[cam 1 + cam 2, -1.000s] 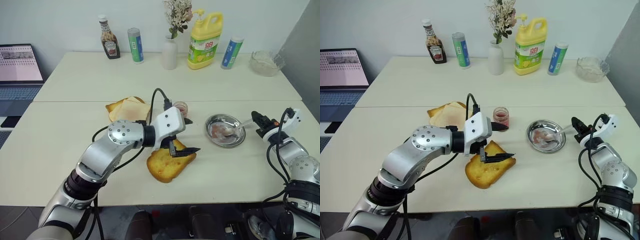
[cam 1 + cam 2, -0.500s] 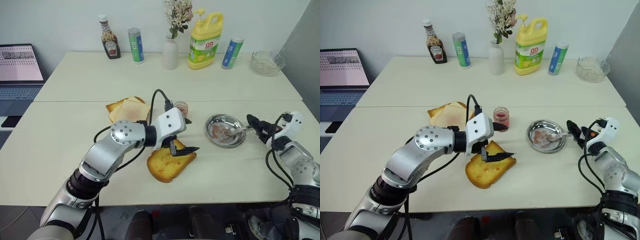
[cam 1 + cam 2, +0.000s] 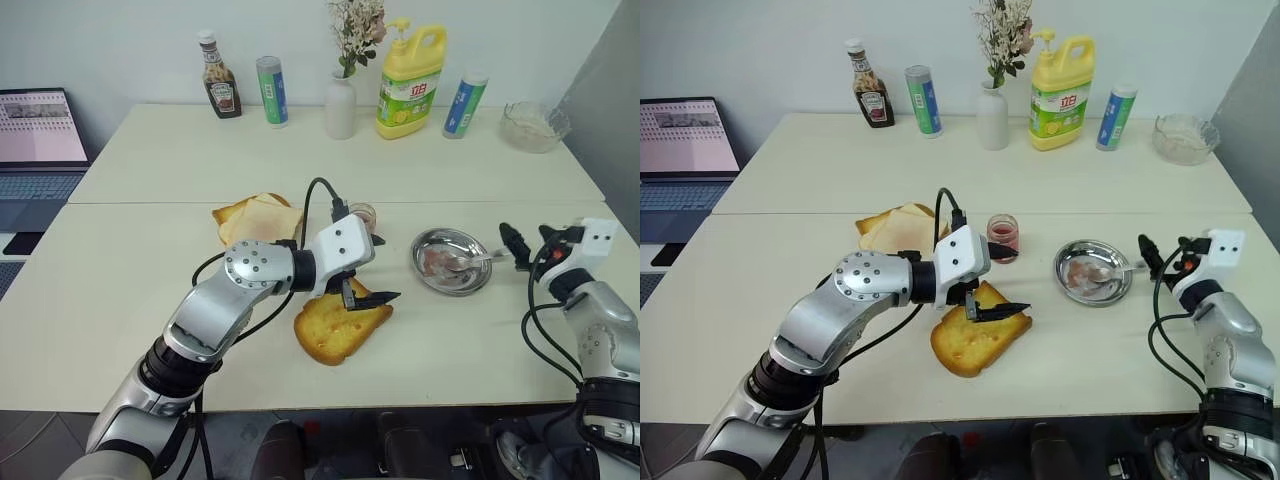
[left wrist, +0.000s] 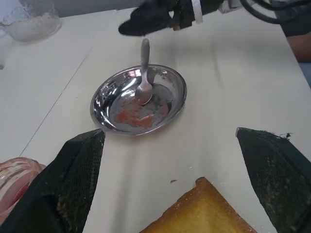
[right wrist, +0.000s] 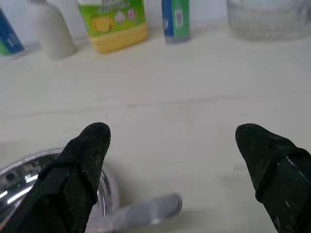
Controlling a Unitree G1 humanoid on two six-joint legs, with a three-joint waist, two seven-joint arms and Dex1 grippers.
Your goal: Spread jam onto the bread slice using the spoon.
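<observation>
The golden bread slice (image 3: 335, 325) lies near the table's front edge. My left gripper (image 3: 372, 270) hovers open just over its far corner, holding nothing. Behind that hand stands the small glass jar of red jam (image 3: 1002, 235). To the right, the spoon (image 3: 470, 262) lies with its bowl in the jam-smeared steel dish (image 3: 421, 250) and its handle over the right rim. My right gripper (image 3: 527, 243) is open just right of the handle's end, not touching it. The left wrist view looks past the bread (image 4: 209, 213) to the spoon (image 4: 145, 63) and dish (image 4: 180, 87).
Pale thin slices (image 3: 258, 215) are stacked left of the jam jar. Along the back stand a ketchup bottle (image 3: 218, 88), two cans, a vase (image 3: 340, 105), a yellow detergent bottle (image 3: 410, 85) and a glass bowl (image 3: 535, 125). A laptop (image 3: 40, 140) sits far left.
My right gripper was shut on the spoon's handle and has opened, rolled and lifted slightly away. The spoon stays in the dish. The left arm has held still.
</observation>
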